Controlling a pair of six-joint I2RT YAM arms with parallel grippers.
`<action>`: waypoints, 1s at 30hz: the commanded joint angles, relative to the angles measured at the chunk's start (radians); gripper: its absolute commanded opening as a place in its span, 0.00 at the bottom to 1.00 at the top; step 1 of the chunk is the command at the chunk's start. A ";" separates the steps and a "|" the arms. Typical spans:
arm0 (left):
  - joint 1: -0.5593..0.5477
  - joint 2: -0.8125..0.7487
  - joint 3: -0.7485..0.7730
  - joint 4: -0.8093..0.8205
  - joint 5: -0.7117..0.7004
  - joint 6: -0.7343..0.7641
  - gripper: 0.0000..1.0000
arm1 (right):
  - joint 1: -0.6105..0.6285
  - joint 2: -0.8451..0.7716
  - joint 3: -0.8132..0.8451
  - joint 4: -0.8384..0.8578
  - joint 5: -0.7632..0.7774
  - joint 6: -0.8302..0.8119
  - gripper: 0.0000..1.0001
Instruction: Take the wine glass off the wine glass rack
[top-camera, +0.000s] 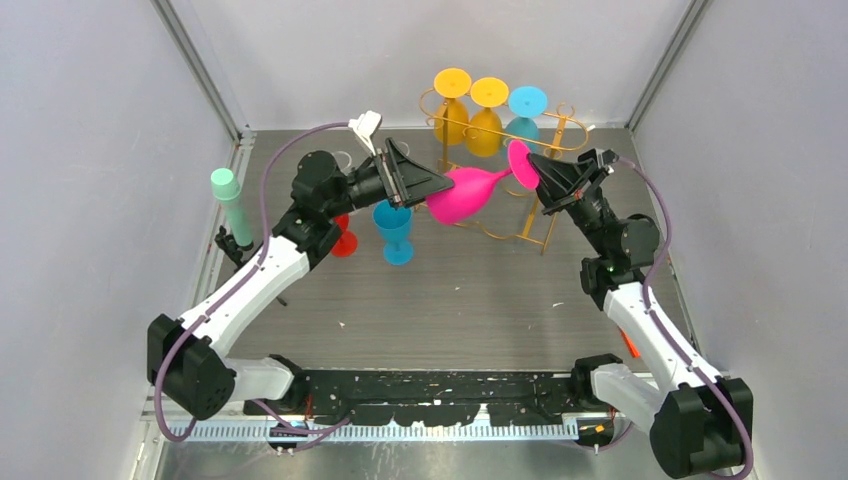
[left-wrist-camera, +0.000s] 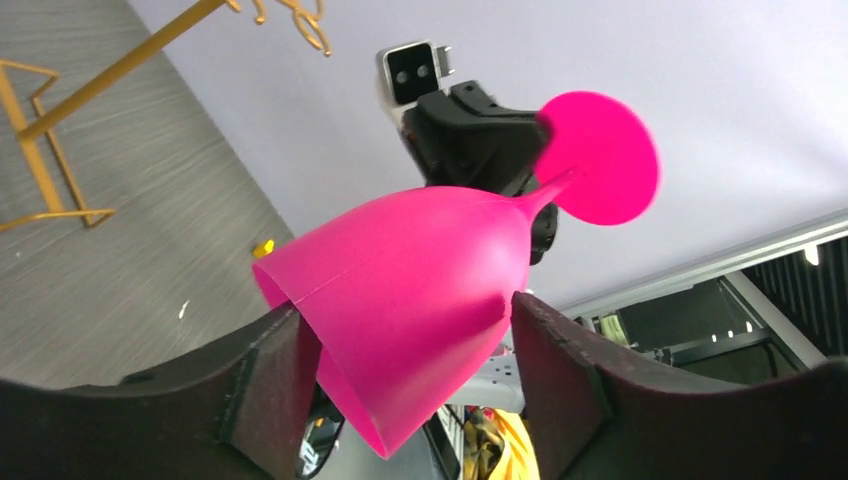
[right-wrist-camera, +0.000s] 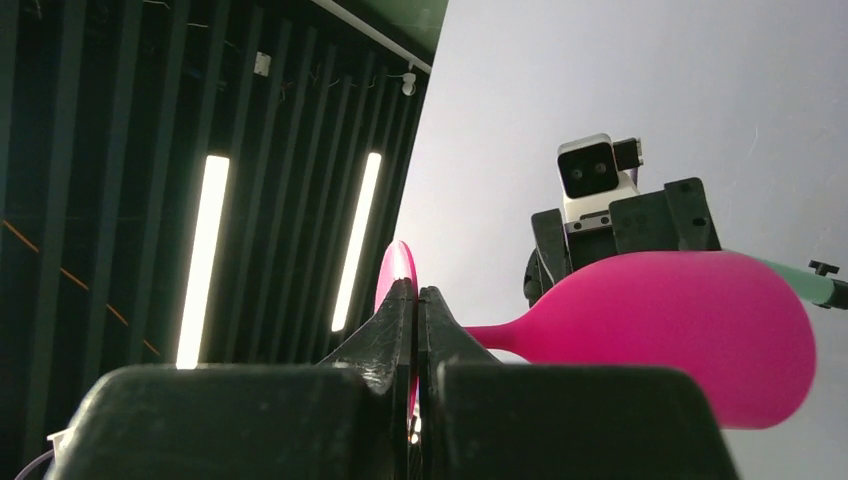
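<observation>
A pink wine glass (top-camera: 470, 192) lies level in the air in front of the gold wire wine glass rack (top-camera: 560, 142), off the rack. My left gripper (top-camera: 432, 185) is closing, its two fingers on either side of the bowl (left-wrist-camera: 420, 290) but not yet gripping it. My right gripper (top-camera: 535, 170) is shut on the glass's round foot (right-wrist-camera: 397, 265), with the stem and bowl (right-wrist-camera: 680, 330) reaching away from it. Two yellow glasses (top-camera: 470, 110) and a teal glass (top-camera: 527, 105) hang upside down on the rack. The rack's uprights show in the left wrist view (left-wrist-camera: 40, 160).
A blue glass (top-camera: 396, 232) and a red glass (top-camera: 343, 240) stand on the table under my left arm. A mint green cylinder (top-camera: 232, 200) stands at the left edge. Grey walls close in the left, back and right sides.
</observation>
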 joint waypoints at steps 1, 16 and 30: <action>0.002 -0.042 -0.023 0.196 0.074 -0.109 0.64 | 0.024 -0.027 -0.045 0.088 0.055 0.044 0.00; 0.002 -0.082 -0.044 0.334 0.116 -0.271 0.21 | 0.027 0.040 -0.103 0.146 0.058 -0.022 0.00; 0.002 -0.020 -0.061 0.439 0.120 -0.552 0.27 | 0.057 0.170 -0.115 0.215 0.004 -0.061 0.00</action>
